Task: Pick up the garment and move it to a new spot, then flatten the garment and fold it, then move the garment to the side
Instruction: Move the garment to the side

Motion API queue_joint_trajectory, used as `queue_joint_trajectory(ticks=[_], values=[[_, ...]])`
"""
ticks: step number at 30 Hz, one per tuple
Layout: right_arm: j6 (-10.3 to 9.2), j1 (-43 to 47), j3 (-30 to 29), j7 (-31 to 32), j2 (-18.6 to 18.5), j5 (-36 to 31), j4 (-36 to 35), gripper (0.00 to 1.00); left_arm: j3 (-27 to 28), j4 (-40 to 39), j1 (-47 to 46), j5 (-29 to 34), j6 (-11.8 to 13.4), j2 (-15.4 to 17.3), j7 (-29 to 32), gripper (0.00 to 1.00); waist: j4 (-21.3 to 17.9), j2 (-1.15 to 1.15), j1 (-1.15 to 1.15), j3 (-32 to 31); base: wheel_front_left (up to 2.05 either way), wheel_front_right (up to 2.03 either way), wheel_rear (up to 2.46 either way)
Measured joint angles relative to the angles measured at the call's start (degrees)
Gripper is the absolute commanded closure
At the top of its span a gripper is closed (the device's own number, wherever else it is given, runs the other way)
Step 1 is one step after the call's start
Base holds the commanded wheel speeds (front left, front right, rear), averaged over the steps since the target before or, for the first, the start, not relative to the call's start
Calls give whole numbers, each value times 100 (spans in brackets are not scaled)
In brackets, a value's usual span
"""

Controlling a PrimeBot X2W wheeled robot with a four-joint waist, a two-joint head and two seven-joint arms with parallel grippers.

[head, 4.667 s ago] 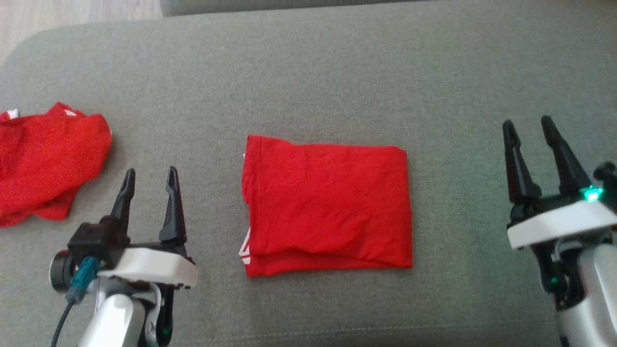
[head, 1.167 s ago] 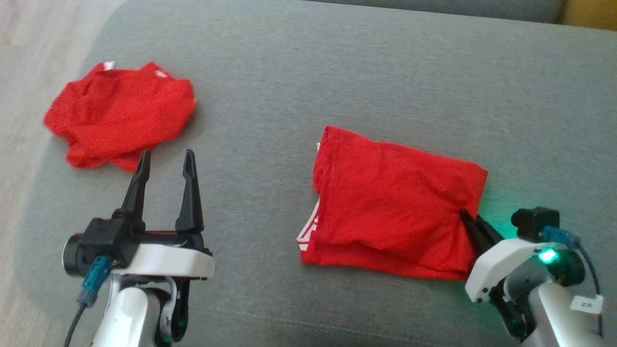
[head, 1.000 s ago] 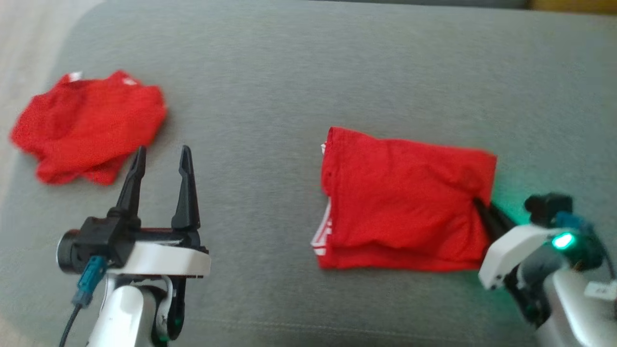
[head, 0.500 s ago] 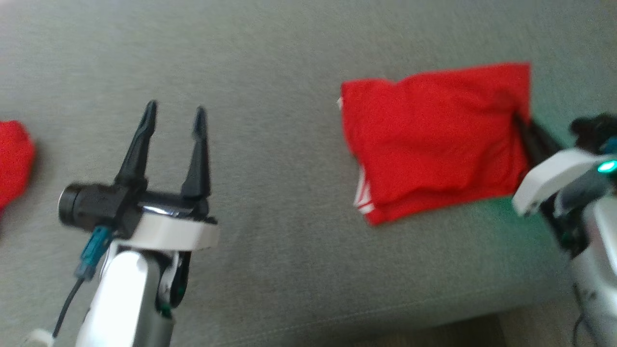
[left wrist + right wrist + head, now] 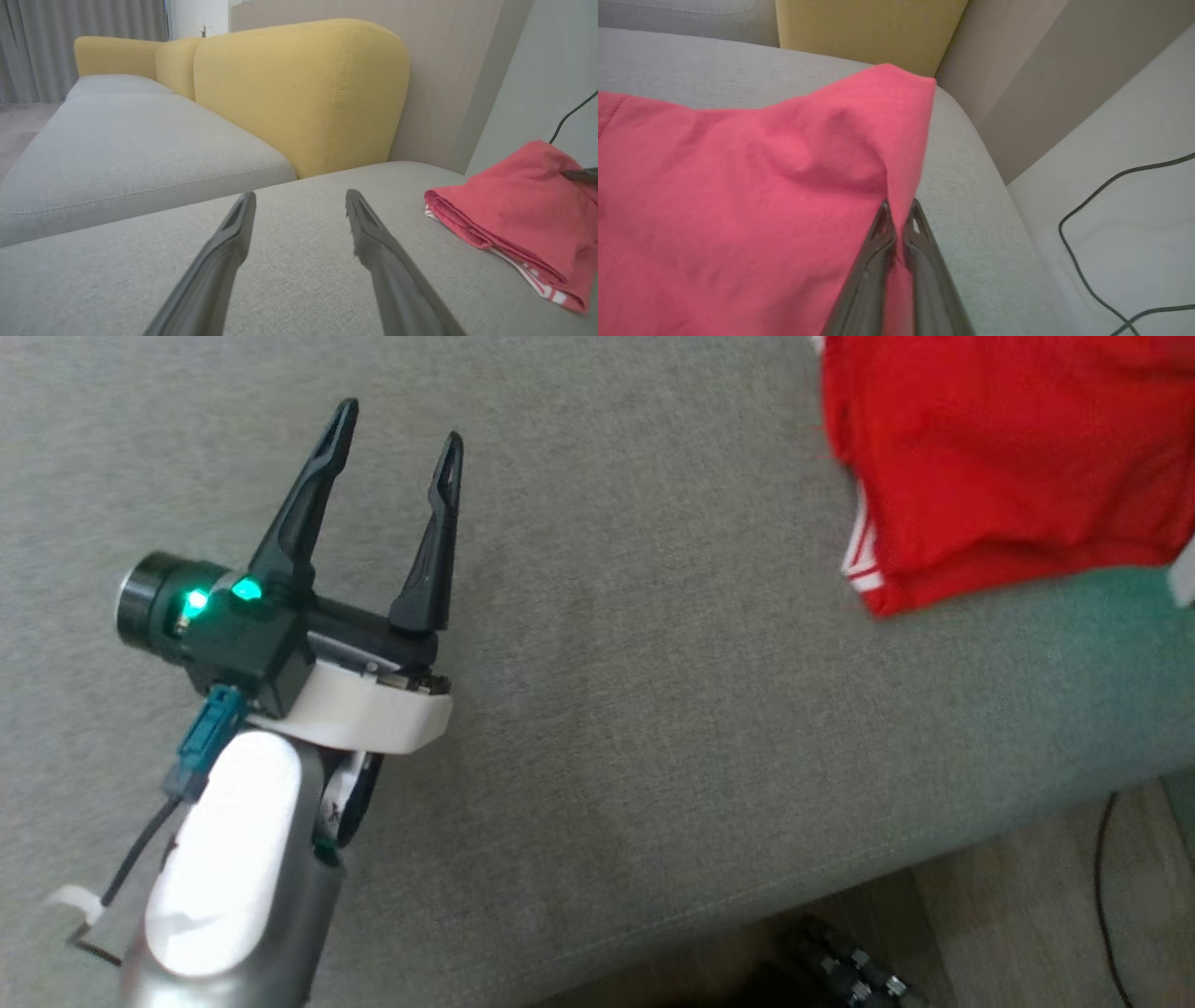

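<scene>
The folded red garment [image 5: 1008,457] with white stripes at one edge lies at the upper right of the head view, near the grey cushion's end. My right gripper [image 5: 899,210] is shut on the garment's [image 5: 738,186] right edge, pinching the cloth between its fingers. The garment [image 5: 528,219] also sits to the right in the left wrist view, its folded layers facing me. My left gripper [image 5: 392,425] hovers open over bare cushion well to the left of the garment, nothing between its fingers [image 5: 233,238].
The grey seat cushion [image 5: 653,709] ends at a front edge with wooden floor [image 5: 1027,915] below. A yellow backrest [image 5: 299,88] stands behind. A black cable [image 5: 1101,224] lies on the pale floor past the cushion's right end.
The head camera has swung down and right, and the right gripper has carried the garment to the upper right corner. The right gripper has closed on the garment's edge; the left stays open.
</scene>
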Motion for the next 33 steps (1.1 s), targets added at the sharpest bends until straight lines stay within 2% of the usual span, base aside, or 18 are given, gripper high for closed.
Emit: queue_joint_trajectory(ticks=[4,11,22,23,24,25,26,33], values=[[0,-302,64,-25,-166,4,51,100,-2,-52,-119,48,-7,109,73,0,-132,0,0,228,0,0,0],[0,-827,98,-151,-159,-46,431,100,-30,-168,-380,110,-60,181,221,0,-230,0,0,573,0,0,0],[0,-1647,-825,-862,313,-1174,1883,100,-99,-253,-611,164,-108,297,314,0,-156,0,0,1007,0,0,0],[0,-1692,-925,-940,371,-1257,1985,90,-102,-254,-628,164,-108,298,314,0,-138,0,0,1016,0,0,0],[0,-1746,-1021,-989,427,-1324,2103,68,-104,-254,-655,164,-108,301,314,0,-122,0,0,1022,0,0,0],[0,-1780,-1104,-1050,478,-1391,2197,53,-105,-256,-677,164,-107,303,314,0,-107,0,0,1025,0,0,0],[0,-1803,-1168,-1139,526,-1448,2267,0,-105,-256,-683,164,-107,303,314,0,-93,0,0,1025,0,0,0],[0,-1856,-1590,-1671,848,-1663,2547,0,-80,-186,-649,125,-67,326,249,0,-46,0,0,843,0,0,0]])
